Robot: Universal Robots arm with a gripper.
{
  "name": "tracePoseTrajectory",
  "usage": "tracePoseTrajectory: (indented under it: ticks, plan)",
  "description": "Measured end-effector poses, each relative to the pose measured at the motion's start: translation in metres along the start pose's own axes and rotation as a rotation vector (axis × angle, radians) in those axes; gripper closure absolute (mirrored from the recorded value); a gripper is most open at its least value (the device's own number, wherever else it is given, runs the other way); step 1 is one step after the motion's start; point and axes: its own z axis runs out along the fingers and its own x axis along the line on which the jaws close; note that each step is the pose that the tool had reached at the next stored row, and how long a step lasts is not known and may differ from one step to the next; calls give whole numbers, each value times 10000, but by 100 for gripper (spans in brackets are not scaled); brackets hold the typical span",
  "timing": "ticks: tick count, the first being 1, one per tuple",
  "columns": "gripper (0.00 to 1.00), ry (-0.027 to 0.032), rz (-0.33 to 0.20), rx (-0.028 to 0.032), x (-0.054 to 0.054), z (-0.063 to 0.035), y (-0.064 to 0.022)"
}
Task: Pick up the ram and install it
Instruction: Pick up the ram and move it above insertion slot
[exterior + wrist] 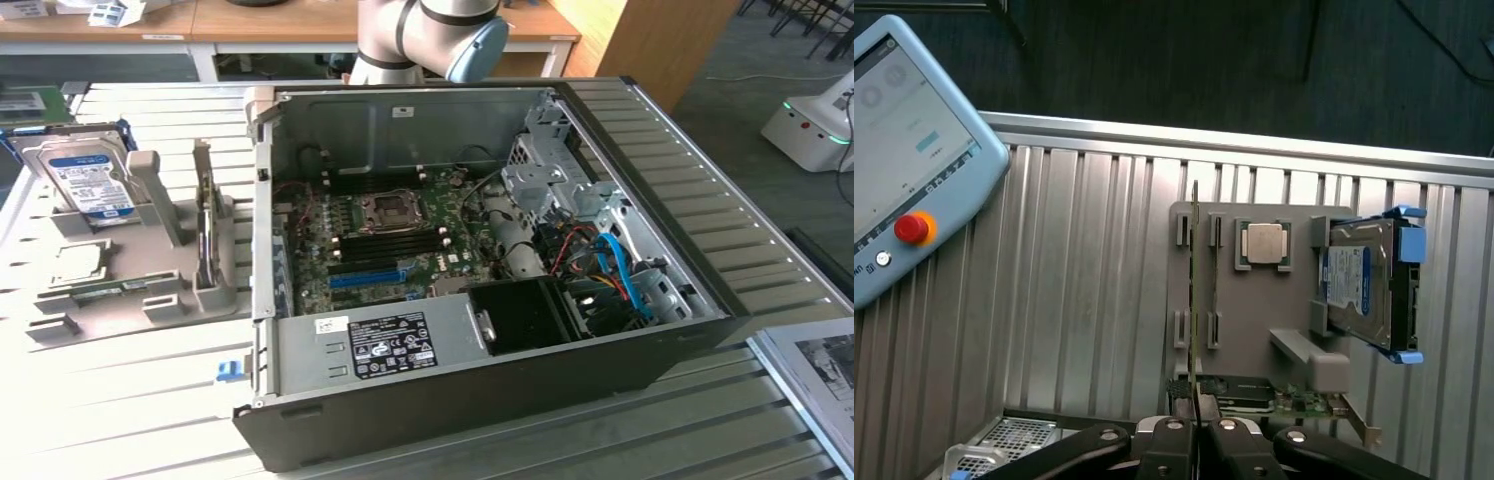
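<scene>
Slatted metal tabletop [134, 400] carries an open desktop computer case [694, 290] lying on its side, with the motherboard [441, 262] and its bare processor socket [391, 208] exposed. Beside the case, toward the exterior view's left, sits a grey parts holder [160, 195]. The ram [206, 225] is held in the gripper, lifted out of that holder and not yet installed. A silver hard drive [83, 180] with a blue-white label leans in the holder's far bracket, and a small square processor chip [78, 262] lies flat in a recess beside it. The robot arm [427, 40] rises behind the case. In the wrist view the gripper [1196, 425] hangs near the holder, its black fingers [1172, 452] drawn together with the ram between them, their seam lined up with the ram's thin edge. A teach pendant [904, 160] with a red button lies on the table off to one side.
</scene>
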Motion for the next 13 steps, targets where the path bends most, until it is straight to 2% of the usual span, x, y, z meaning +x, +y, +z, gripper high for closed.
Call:
tracePoseTrajectory:
  ticks: [5, 13]
  plan:
    - [88, 0, 0, 0, -1, 59, -1]
    - [88, -6, 1, 0, -2, 89, -2]
